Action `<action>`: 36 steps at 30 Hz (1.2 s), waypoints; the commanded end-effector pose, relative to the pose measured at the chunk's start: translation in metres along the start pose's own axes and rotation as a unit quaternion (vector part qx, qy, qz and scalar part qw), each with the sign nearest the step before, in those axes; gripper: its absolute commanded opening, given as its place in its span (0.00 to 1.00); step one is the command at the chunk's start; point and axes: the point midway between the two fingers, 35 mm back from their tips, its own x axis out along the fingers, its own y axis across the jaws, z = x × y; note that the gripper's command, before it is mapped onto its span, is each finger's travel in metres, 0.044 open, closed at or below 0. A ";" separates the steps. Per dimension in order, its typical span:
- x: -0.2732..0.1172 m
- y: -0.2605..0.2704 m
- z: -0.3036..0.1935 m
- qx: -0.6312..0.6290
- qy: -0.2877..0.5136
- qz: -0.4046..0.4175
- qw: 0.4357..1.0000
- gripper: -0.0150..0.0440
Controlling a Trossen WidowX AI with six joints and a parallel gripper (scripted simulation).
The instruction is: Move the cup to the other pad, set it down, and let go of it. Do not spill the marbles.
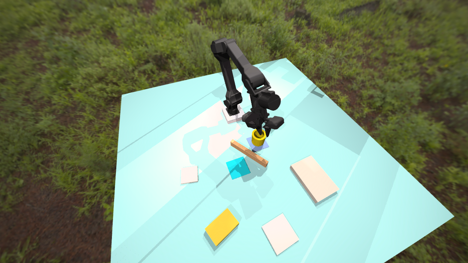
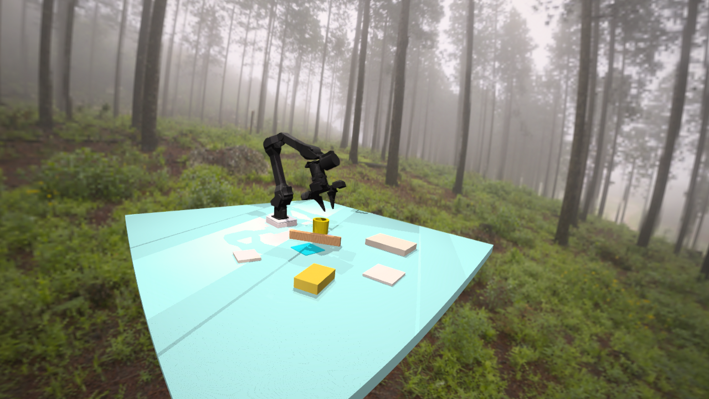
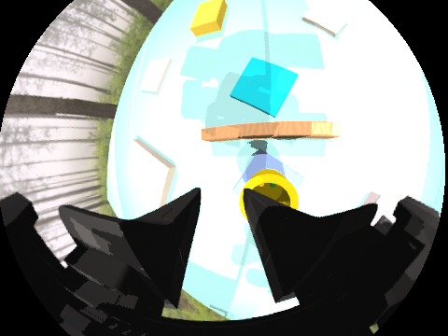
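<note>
The yellow cup (image 1: 258, 141) (image 2: 320, 227) (image 3: 268, 176) stands upright on the violet-blue pad (image 1: 263, 147) (image 3: 267, 161). An orange marble (image 3: 261, 185) and a green marble (image 3: 273, 185) show inside it in the wrist view; the rest of its inside is partly hidden by a finger. The other pad, cyan (image 1: 238, 168) (image 2: 307, 249) (image 3: 264, 87), lies beyond the wooden bar and bears nothing. My gripper (image 1: 264, 134) (image 2: 328, 209) (image 3: 222, 192) is partly open and empty, pointing down. Its fingertips are above the cup and off to one side, with one finger overlapping the rim in the wrist view.
The wooden bar (image 1: 249, 153) (image 2: 315, 238) (image 3: 299, 129) lies between the pads. A yellow block (image 1: 221, 227) (image 2: 314, 279) (image 3: 208, 19), a thick beige block (image 1: 314, 178) (image 2: 390, 244) and two flat pale tiles (image 1: 189, 174) (image 1: 280, 233) lie farther around the table.
</note>
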 end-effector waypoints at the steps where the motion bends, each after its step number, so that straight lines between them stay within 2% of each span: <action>1: -0.008 -0.058 -0.033 0.227 0.011 -0.225 0.947 0.54; 16: -0.006 -0.056 -0.034 0.227 0.011 -0.225 0.947 0.54; 36: 0.024 -0.068 -0.038 0.227 0.011 -0.225 0.947 0.54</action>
